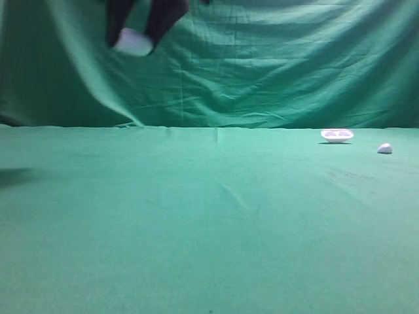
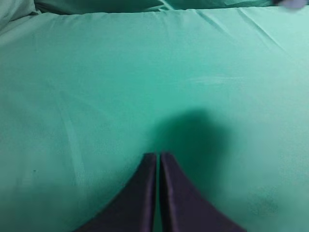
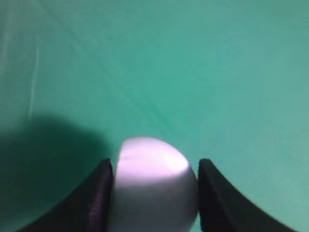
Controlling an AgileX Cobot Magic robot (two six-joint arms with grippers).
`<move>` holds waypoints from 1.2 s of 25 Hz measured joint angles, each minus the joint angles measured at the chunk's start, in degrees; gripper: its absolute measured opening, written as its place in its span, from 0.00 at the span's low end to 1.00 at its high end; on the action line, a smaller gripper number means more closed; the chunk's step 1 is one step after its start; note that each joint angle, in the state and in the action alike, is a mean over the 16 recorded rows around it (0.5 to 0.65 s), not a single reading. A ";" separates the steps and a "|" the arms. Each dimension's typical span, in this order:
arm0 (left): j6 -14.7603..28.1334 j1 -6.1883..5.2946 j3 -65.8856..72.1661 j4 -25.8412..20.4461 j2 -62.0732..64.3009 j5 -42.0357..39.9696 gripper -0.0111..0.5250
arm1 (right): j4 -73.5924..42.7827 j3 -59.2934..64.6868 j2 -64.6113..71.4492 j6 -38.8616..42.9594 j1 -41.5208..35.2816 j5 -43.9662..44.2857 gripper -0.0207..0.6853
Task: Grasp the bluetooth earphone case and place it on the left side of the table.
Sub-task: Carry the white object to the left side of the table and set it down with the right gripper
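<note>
My right pincer [image 3: 153, 191] is pinching the bluetooth earphone case [image 3: 153, 186]: two dark, smooth, curved fingers [image 3: 99, 195] press against its left and right flanks, and the case fills the gap between them. From my right wrist it looks like a glossy white dome with a rounded top and a faint seam across its upper left. Under it lies plain green cloth with one thin crease running on a slant, and a soft dark shadow spreads to the left of the case.

In the high view that same case [image 1: 133, 42] is a small white capsule held high in the upper left, well above the bench [image 1: 209, 222], against the hanging backdrop [image 1: 275, 65]. The dark fingers of the right pincer [image 1: 137, 26] come down onto it from the top edge, blurred.

My left pincer [image 2: 158, 159] is pressed together: its two black, tapering fingers meet with only a hairline slit between them and grip nothing. It hangs over bare green cloth, its round shadow falling just beyond the tips.

Far to the right of the case, down on the bench near its back edge, sits a shallow white tray [image 1: 336, 135] with two hollows. A tiny white lump [image 1: 385, 148], rounded, lies just right of the tray. The cloth is matte and softly wrinkled, the backdrop draped in long folds.
</note>
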 joint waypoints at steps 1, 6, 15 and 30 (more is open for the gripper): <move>0.00 0.00 0.00 0.00 0.00 0.00 0.02 | 0.14 -0.33 1.09 -0.01 0.44 -0.78 0.50; 0.00 0.00 0.00 0.00 0.00 0.00 0.02 | 0.86 -0.88 4.74 -0.08 1.85 -4.22 0.53; 0.00 0.00 0.00 0.00 0.00 0.00 0.02 | 1.83 -1.14 4.70 -0.08 2.23 -5.02 0.75; 0.00 0.00 0.00 0.00 0.00 0.00 0.02 | -1.93 -0.57 -16.10 3.53 1.02 18.23 0.17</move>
